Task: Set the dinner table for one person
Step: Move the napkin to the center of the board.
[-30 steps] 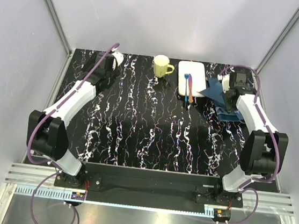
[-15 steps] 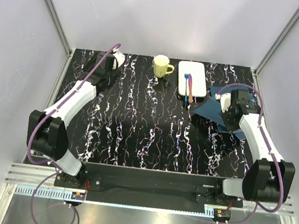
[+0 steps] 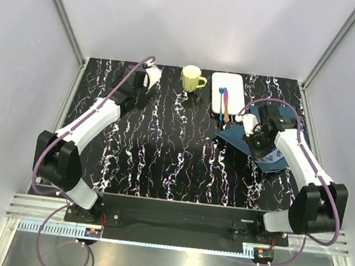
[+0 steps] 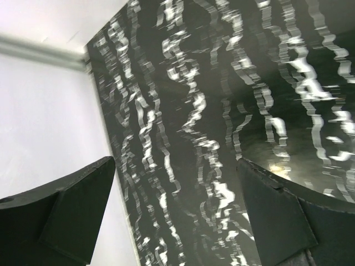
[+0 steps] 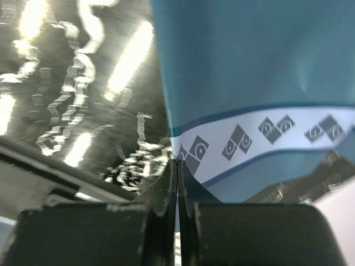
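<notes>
The left gripper (image 3: pixel 150 78) hangs over the far left part of the dinner table (image 3: pixel 174 158). From above its fingers are hidden under the wrist housing. In the left wrist view the left gripper (image 4: pixel 175 183) stands with its two black fingers (image 4: pixel 83 205) wide apart and only bare tabletop between them. The dinner table (image 4: pixel 222 111) fills that view, its white veins smeared by blur and its far left corner meeting the white wall.

To the right, near the far edge, a yellow mug (image 3: pixel 192 79) stands upright with its handle pointing right. Just beside it lies a white rectangular plate (image 3: pixel 229 86). Two slim utensils (image 3: pixel 224 106), one blue-handled and one reddish, lie across its near edge. Their kind is too small to tell.

Further right, a dark blue placemat (image 3: pixel 268 157) lies rumpled on the tabletop, and the right arm covers much of it. The right gripper (image 3: pixel 251 140) sits at its left side. In the right wrist view the right gripper (image 5: pixel 177 166) has its fingers pressed together, pinching the placemat (image 5: pixel 249 55) at a corner of the white diamond-patterned border. The cloth runs out of frame at the top and right.
</notes>
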